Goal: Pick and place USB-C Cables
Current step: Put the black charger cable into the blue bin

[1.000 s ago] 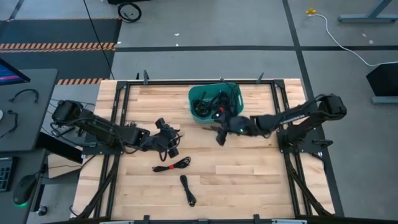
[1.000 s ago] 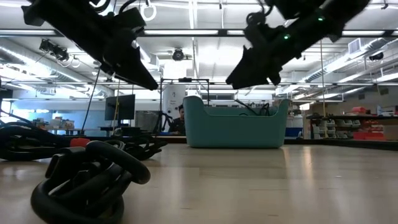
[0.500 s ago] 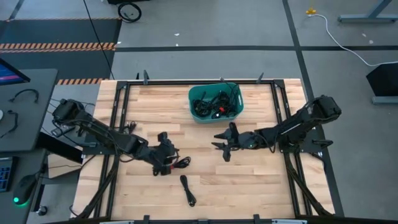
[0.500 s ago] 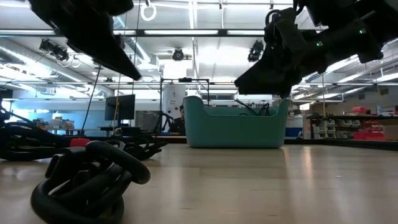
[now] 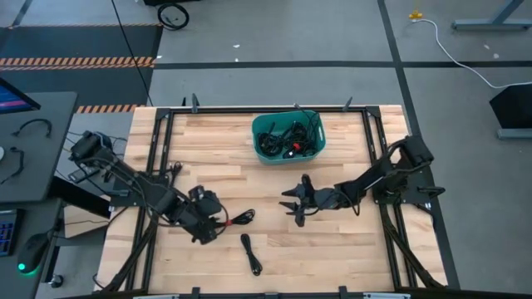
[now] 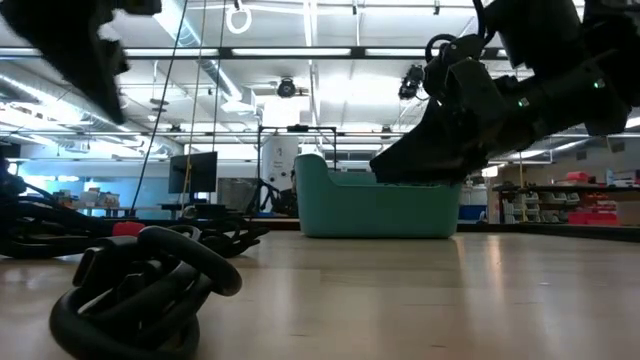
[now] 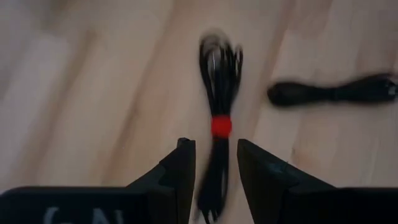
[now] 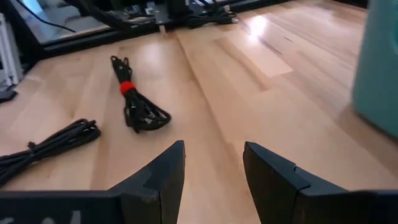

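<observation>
The left gripper hovers well above the wooden table (image 5: pixel 332 249), between 8 and 9 o'clock from the table's middle, directly over a bundled USB-C cable with a red tie (image 7: pixel 218 106). In the left wrist view its 2 fingers (image 7: pixel 180 171) are spread apart, with the tail of that cable running between them; they do not touch it. In the high view this cable (image 5: pixel 237 219) lies just beside the gripper, at its 2 o'clock. A second black cable (image 5: pixel 251 253) lies near the table's front edge, at about 6 o'clock, apart from the first; it also shows in the left wrist view (image 7: pixel 336 92). The right gripper (image 5: pixel 296 202) hangs above the board just right of centre, at roughly 3 o'clock, its fingers (image 8: pixel 163 171) spread and holding nothing. The teal bin (image 5: pixel 259 126) stands at 12 o'clock near the far edge and holds a tangle of further black cables (image 5: pixel 287 139), some with red ties.
</observation>
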`<control>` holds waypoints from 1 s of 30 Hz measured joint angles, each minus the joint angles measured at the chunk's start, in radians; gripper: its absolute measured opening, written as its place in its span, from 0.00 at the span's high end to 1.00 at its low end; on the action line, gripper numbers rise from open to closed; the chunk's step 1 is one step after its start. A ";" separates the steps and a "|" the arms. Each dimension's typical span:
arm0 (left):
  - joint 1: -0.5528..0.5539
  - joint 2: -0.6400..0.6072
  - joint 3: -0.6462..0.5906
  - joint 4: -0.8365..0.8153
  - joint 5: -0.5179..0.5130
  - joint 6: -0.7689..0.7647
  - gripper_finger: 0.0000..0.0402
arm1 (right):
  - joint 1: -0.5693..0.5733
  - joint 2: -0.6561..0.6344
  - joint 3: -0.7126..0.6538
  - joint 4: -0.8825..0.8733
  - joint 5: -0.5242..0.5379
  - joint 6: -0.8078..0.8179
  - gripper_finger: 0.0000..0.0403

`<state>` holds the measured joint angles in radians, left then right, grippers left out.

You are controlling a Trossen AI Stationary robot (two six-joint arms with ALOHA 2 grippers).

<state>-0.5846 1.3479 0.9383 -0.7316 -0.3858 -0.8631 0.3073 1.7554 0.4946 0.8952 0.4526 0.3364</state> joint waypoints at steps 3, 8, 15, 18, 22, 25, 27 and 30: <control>-0.031 0.000 -0.036 0.000 0.064 -0.077 0.69 | 0.016 0.049 0.000 0.082 0.000 -0.020 0.58; -0.087 0.000 -0.105 0.036 0.180 -0.159 0.69 | 0.042 0.102 0.001 0.185 0.000 -0.026 0.58; -0.117 0.002 -0.162 0.095 0.182 -0.171 0.64 | 0.063 0.110 0.003 0.199 0.000 -0.036 0.58; -0.116 0.002 -0.162 0.107 0.164 -0.089 0.57 | 0.064 0.109 0.003 0.211 0.000 -0.045 0.58; -0.116 0.034 -0.162 0.191 0.069 0.084 0.49 | 0.063 0.109 0.004 0.216 0.000 -0.048 0.58; -0.116 0.078 -0.161 0.234 -0.002 0.167 0.46 | 0.063 0.109 0.003 0.219 0.000 -0.049 0.58; -0.114 0.105 -0.162 0.231 -0.029 0.167 0.45 | 0.064 0.109 0.003 0.221 0.000 -0.048 0.58; -0.112 0.138 -0.162 0.231 -0.050 0.163 0.45 | 0.063 0.109 0.003 0.220 0.000 -0.046 0.58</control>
<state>-0.6968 1.4856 0.7767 -0.5007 -0.4354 -0.7006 0.3706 1.8645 0.4980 1.1156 0.4530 0.2908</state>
